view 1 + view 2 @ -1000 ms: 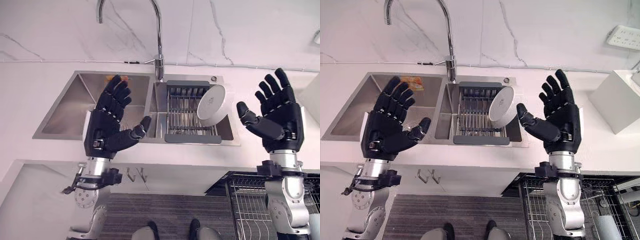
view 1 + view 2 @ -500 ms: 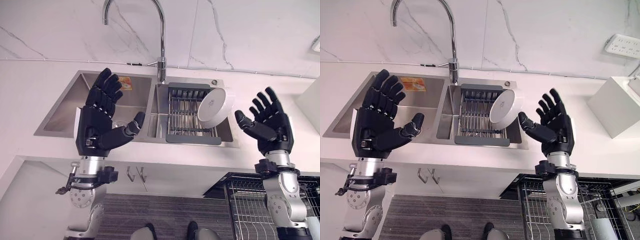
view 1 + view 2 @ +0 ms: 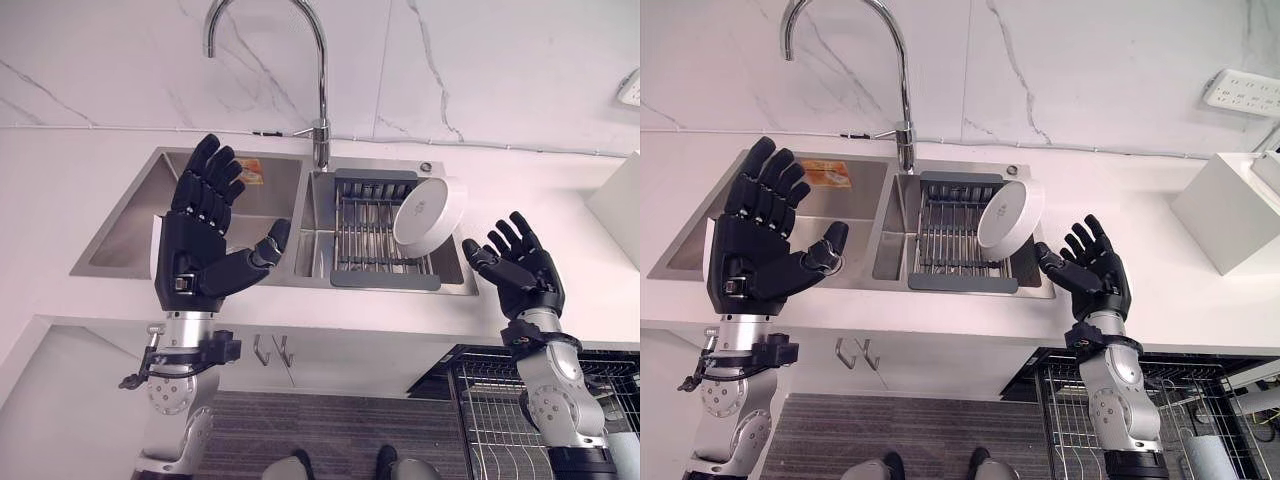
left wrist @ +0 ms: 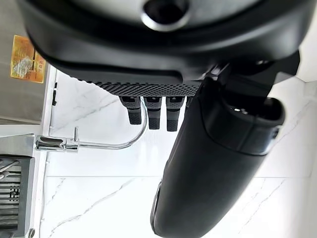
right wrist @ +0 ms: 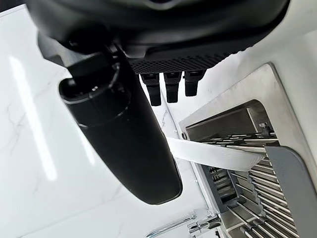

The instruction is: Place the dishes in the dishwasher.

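Note:
A white round plate (image 3: 429, 211) leans on its edge at the right end of the grey drying rack (image 3: 375, 238) in the right sink basin. In the right wrist view the same plate (image 5: 213, 153) is seen edge-on. My right hand (image 3: 520, 272) hovers open, palm facing left, just right of the plate over the counter, not touching it. Above the front edge of the left basin my left hand (image 3: 200, 243) is raised and open, holding nothing. The open dishwasher rack (image 3: 495, 415) of metal wire sits below the counter at the lower right.
A tall chrome faucet (image 3: 318, 90) rises behind the divider of the double sink (image 3: 130, 220). A white box (image 3: 1225, 210) stands on the counter at the far right. Marble wall behind. Two cabinet door handles are under the counter front.
My right hand has dropped lower and come nearer the plate's right side. My left hand has risen slightly and stays open.

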{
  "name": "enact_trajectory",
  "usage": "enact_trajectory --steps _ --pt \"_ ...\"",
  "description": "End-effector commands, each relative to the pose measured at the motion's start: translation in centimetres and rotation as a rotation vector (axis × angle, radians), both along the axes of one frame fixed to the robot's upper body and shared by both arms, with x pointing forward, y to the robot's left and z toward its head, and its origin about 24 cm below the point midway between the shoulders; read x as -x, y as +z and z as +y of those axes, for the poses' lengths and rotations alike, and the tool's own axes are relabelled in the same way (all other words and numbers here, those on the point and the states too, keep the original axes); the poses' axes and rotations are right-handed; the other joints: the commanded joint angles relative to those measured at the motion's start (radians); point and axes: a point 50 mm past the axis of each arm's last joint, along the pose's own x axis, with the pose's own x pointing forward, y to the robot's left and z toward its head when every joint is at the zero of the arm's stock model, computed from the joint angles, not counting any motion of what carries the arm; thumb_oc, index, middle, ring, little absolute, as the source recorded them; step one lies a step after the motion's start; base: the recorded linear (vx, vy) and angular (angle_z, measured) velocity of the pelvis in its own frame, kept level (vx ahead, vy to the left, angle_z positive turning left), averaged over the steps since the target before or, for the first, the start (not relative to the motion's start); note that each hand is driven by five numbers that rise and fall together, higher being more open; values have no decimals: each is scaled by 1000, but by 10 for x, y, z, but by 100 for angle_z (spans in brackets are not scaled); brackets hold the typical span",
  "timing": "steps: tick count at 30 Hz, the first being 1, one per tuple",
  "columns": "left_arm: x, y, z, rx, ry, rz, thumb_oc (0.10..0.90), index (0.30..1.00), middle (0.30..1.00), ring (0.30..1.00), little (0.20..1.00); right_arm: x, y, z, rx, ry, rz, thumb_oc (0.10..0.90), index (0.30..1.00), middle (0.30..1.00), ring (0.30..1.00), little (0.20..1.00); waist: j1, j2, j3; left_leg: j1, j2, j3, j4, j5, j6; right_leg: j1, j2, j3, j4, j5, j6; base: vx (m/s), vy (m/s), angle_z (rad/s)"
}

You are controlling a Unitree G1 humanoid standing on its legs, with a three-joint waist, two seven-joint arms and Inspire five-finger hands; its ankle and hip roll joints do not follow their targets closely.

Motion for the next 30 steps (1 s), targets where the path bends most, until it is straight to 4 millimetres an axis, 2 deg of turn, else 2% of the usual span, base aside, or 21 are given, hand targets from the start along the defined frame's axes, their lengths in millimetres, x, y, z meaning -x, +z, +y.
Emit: enact_trajectory --steps 1,9,30 --pt "-1 34 -7 -70 -57 -200 800 900 900 900 900 -11 49 -6 2 -9 -245 800 900 900 900 900 12 -3 -68 55 43 -19 6 -159 -30 58 -49 -44 36 -157 69 0 0 0" --pt "-4 29 -11 -103 -106 -162 800 900 900 900 900 -18 38 2 -154 103 -221 800 900 900 900 900 22 -2 -74 54 44 -21 6 -158 -30 59 -52 -58 36 -157 70 -14 -6 0" --pt "-7 25 -7 -149 -85 -118 800 900 900 900 900 -25 35 -2 -235 136 -206 800 900 900 900 900 41 1 -76 53 38 -31 6 -159 -30 71 -54 -84 36 -160 67 -6 -2 2"
